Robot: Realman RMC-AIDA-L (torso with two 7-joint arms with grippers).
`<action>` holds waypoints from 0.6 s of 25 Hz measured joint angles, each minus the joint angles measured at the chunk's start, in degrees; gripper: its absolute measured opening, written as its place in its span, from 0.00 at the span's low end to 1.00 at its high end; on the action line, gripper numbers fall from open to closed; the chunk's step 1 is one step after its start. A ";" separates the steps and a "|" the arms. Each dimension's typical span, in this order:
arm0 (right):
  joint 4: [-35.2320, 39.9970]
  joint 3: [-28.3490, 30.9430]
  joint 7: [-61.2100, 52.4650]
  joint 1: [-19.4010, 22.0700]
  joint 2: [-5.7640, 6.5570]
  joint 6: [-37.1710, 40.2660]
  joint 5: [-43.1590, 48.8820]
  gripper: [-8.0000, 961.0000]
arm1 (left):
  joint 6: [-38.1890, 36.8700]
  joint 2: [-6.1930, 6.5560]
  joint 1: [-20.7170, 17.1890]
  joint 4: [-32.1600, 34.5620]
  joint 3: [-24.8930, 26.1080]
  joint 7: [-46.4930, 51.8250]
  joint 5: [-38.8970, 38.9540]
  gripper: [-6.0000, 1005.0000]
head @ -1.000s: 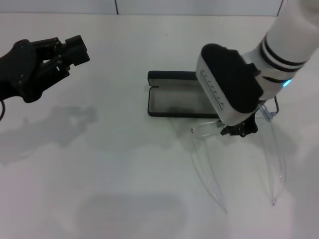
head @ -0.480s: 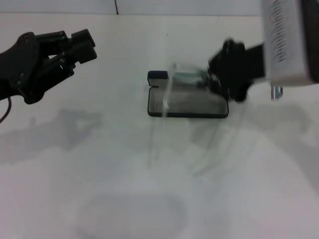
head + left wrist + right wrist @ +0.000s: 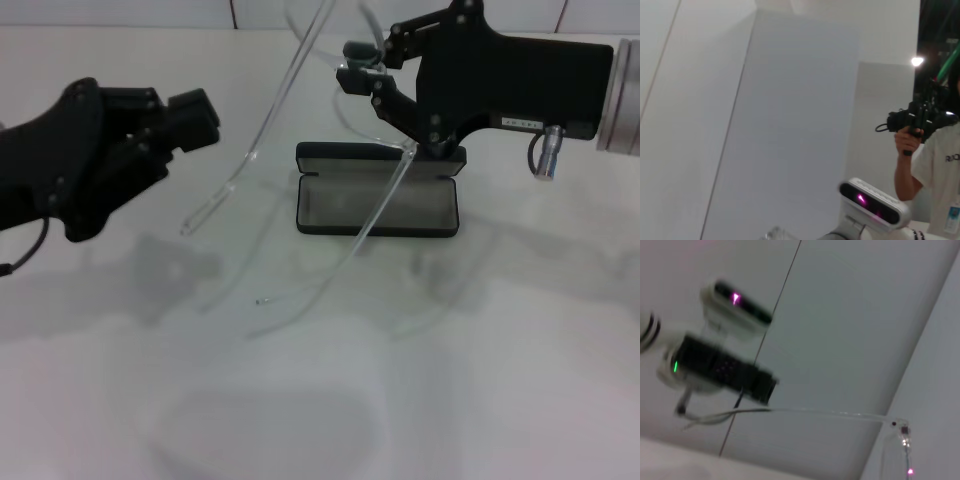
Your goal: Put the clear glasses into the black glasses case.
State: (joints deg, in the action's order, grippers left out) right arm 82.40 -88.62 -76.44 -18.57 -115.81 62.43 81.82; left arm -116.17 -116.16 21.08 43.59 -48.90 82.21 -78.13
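Observation:
The black glasses case (image 3: 375, 205) lies open on the white table (image 3: 300, 400) in the head view, its pale lining facing up. My right gripper (image 3: 362, 68) hangs above the case's far edge, shut on the clear glasses (image 3: 252, 150) at their front. The glasses are in the air, and their long thin arms slope down to the left, one crossing in front of the case. One clear arm (image 3: 840, 415) also runs across the right wrist view. My left gripper (image 3: 192, 118) is raised at the left, pointing toward the glasses and apart from them.
The left wrist view looks away from the table at a grey wall, my right arm's wrist camera (image 3: 872, 202) and a person (image 3: 935, 165) holding a device. The tip of one arm of the glasses shows as a tiny speck (image 3: 262, 298) in front of the case.
My right gripper has lifted the glasses off the table at the right, swung them up and turned them over the case. My left gripper has moved right, toward the middle.

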 joint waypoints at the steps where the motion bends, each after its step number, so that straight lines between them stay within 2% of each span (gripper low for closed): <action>1: -1.66 0.00 1.36 -0.20 0.02 0.53 -2.09 0.13 | -0.01 -0.04 0.12 -0.05 -0.56 -0.26 0.04 0.06; 6: -9.21 0.26 5.97 -2.50 0.01 3.35 -9.15 0.13 | -0.02 -0.36 0.77 -0.16 -2.19 -0.81 0.05 0.06; 15: -17.50 1.57 6.20 -6.78 0.10 7.49 -11.77 0.13 | -0.02 -0.70 1.10 0.07 -4.29 -0.94 1.98 0.06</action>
State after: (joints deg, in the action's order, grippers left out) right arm 64.90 -87.05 -70.24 -25.36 -115.71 69.92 70.05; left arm -116.19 -116.87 22.17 43.66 -53.19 81.27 -76.14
